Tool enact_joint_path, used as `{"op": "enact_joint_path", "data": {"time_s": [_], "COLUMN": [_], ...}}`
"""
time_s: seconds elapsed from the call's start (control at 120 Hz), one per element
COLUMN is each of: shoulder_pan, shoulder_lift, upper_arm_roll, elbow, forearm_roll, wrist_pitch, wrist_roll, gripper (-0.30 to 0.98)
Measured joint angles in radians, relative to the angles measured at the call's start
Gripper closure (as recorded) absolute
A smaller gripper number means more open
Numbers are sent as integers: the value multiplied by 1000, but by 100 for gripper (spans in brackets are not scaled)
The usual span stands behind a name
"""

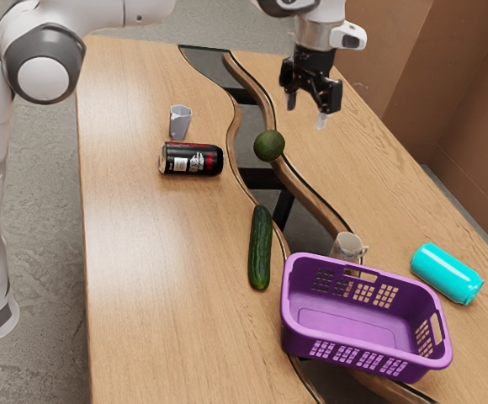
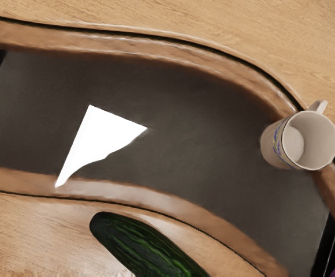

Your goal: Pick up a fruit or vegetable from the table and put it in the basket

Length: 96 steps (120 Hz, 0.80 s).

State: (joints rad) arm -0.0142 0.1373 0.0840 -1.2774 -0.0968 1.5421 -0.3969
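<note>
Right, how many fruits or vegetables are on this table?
2: the cucumber near the basket, and the round green fruit at the curved edge of the dark strip. The basket's near wall may hide something small.

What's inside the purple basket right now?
No fruit or vegetable shows in the purple basket, just its bare floor and inner walls. The strip of floor right behind its near wall is hidden by that wall.
</note>
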Motion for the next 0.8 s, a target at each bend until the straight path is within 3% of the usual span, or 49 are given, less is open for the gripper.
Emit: {"op": "enact_joint_path", "data": {"time_s": [0.067, 0.208, 0.333, 0.425, 0.5, 0.617, 0.8], "shoulder_pan": [3, -47, -43, -42, -46, -61, -92], "shoulder_lift": [-3, -3, 4, 10, -9, -129, -186], "upper_arm_roll": [-26, -174, -201, -230, -234, -190, -115], "elbow": [6, 10, 5, 3, -37, -266, -382], "forearm_roll": [31, 107, 136, 193, 216, 214, 200], "wrist_pitch": [-25, -59, -77, -84, -78, -19, 35], "wrist_roll": [-125, -348, -504, -596, -662, -751, -873], "gripper": [0, 0, 0, 0, 0, 0, 0]}}
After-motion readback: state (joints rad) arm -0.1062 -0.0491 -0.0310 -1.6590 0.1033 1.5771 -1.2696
